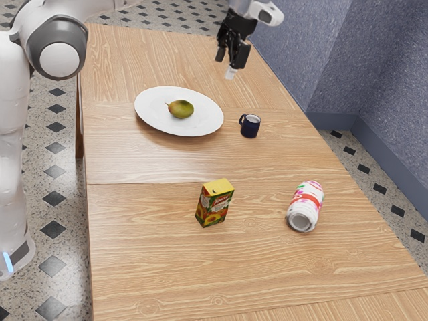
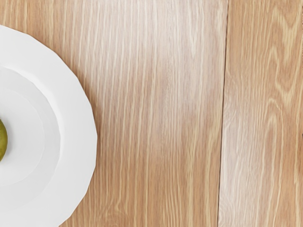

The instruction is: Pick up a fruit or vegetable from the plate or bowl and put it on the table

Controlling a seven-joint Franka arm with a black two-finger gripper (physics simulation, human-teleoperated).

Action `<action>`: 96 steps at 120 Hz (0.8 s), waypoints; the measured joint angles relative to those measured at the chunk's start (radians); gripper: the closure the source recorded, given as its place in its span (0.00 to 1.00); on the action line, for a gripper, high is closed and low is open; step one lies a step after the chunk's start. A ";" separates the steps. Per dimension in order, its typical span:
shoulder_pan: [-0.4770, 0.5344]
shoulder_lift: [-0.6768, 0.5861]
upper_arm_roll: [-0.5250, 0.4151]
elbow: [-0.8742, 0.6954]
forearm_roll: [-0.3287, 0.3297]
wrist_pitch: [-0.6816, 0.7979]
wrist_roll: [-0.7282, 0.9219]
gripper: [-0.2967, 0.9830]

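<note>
A mango (image 1: 181,109) rests on a white plate (image 1: 150,112), toward the exterior view's left from the gripper (image 1: 229,63), jaws spread wide; below them in that view stands a dark mug (image 1: 250,127) (contents unclear).

The high, slanting exterior view shares the plate (image 1: 204,120) with a closer, seemingly straight-down wrist view.
</note>
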 joint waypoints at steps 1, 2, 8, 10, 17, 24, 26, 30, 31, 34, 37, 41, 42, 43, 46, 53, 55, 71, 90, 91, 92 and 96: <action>0.000 0.000 0.000 0.000 0.000 0.003 0.001 0.23; 0.000 0.000 0.000 0.000 0.000 0.006 0.003 0.23; 0.000 0.000 0.000 0.000 0.000 0.022 0.010 0.23; 0.000 0.000 0.000 0.000 0.000 0.027 0.013 0.23; 0.000 0.000 0.000 0.000 0.000 0.040 0.021 0.23; 0.000 0.000 0.000 0.001 0.000 0.050 0.028 0.23; 0.001 -0.001 -0.001 0.006 0.000 0.052 0.030 0.23; -0.001 -0.010 -0.003 0.039 0.003 0.055 0.033 0.23; -0.003 -0.014 -0.003 0.046 0.003 0.056 0.034 0.23; -0.008 -0.033 -0.001 0.061 0.004 0.056 0.036 0.23; -0.011 -0.064 0.001 0.079 0.006 0.057 0.038 0.23; -0.012 -0.095 0.002 0.104 0.009 0.058 0.041 0.23; -0.013 -0.102 0.005 0.109 0.010 0.058 0.042 0.23; -0.017 -0.108 0.009 0.112 0.012 0.057 0.042 0.23; -0.027 -0.120 0.024 0.118 0.018 0.056 0.045 0.23; -0.076 -0.119 0.092 0.122 0.027 0.054 0.049 0.23; -0.093 -0.112 0.118 0.122 0.029 0.054 0.050 0.23; -0.009 -0.033 0.242 0.101 0.028 0.055 0.059 0.23; 0.198 0.027 0.257 0.094 -0.012 0.068 0.067 0.23; 0.201 0.030 0.257 0.094 -0.013 0.069 0.067 0.23; 0.204 0.032 0.258 0.094 -0.014 0.069 0.067 0.23; 0.212 0.041 0.258 0.094 -0.019 0.071 0.069 0.23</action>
